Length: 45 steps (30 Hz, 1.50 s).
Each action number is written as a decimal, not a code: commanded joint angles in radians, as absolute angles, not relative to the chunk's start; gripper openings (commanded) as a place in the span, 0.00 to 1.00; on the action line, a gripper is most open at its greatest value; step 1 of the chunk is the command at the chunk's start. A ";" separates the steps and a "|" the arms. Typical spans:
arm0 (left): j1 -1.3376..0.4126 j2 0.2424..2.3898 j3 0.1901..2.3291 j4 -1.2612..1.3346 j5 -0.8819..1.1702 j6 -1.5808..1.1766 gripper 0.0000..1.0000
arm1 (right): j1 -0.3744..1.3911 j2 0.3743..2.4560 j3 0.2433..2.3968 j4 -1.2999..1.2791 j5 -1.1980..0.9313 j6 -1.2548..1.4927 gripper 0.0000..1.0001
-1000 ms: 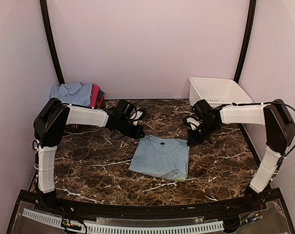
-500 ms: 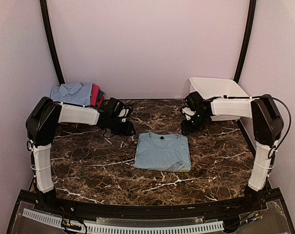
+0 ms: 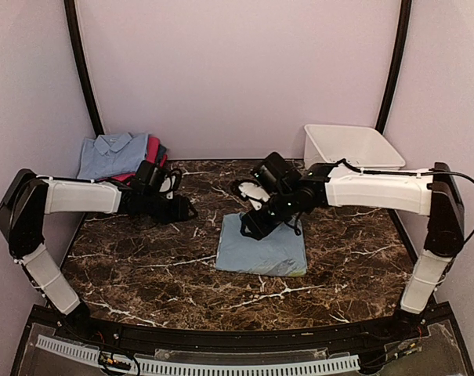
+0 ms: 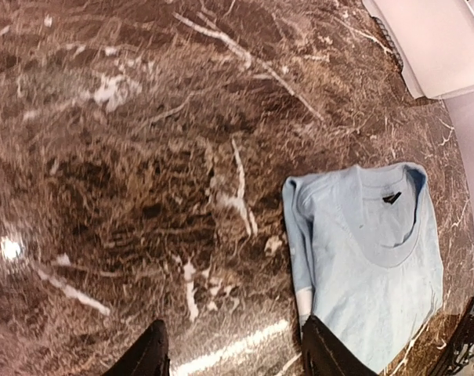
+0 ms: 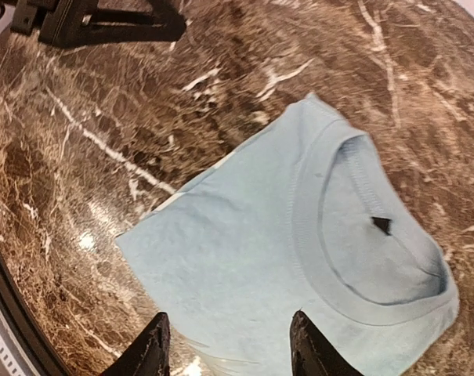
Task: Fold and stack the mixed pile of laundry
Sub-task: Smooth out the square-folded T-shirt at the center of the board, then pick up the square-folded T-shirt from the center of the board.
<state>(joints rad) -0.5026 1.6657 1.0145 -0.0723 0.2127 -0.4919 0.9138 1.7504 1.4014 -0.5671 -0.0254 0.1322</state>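
Observation:
A pale blue tee [image 3: 264, 249] lies folded flat in the middle of the marble table, neckline toward the back. My right gripper [image 3: 252, 228] hovers over its far left corner, open; in the right wrist view its fingertips [image 5: 152, 349] straddle the tee [image 5: 284, 243] without holding it. My left gripper [image 3: 183, 210] is left of the tee, low over bare marble, open and empty [image 4: 237, 356]; the tee [image 4: 370, 258] shows beside its right finger. The stacked laundry sits at the back left: a pale blue collared shirt [image 3: 111, 151] on top, with magenta [image 3: 152, 149] and dark [image 3: 163, 153] pieces beside it.
A white plastic tub [image 3: 351, 146] stands at the back right corner, its rim also in the left wrist view [image 4: 425, 47]. Black frame posts rise at both back corners. The left gripper's body shows at the top of the right wrist view [image 5: 103, 19].
Both grippers went from shut to open. The right arm swung left over the tee, the left arm drew back to the left, and the tee settled flat.

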 commanded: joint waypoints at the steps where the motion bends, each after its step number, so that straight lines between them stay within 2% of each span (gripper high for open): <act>1: -0.490 1.575 0.937 -0.034 0.273 -0.579 0.57 | 1.004 1.864 1.471 -0.570 0.008 0.140 0.49; 8: -0.484 1.552 0.890 -0.016 0.304 -0.605 0.57 | 1.123 2.034 1.594 -0.601 0.076 0.143 0.44; 25: -0.456 1.585 0.854 0.024 0.349 -0.660 0.57 | 1.172 2.196 1.627 -0.579 0.067 0.146 0.37; 28: -0.456 1.604 0.847 0.050 0.385 -0.673 0.57 | 1.178 2.198 1.618 -0.576 0.086 0.146 0.30; 35: -0.479 1.689 0.810 0.197 0.494 -0.748 0.57 | 1.160 2.097 1.590 -0.527 0.125 0.114 0.00; 45: -0.539 1.793 0.789 0.432 0.575 -0.949 0.59 | 1.098 1.951 1.432 -0.339 0.031 0.116 0.00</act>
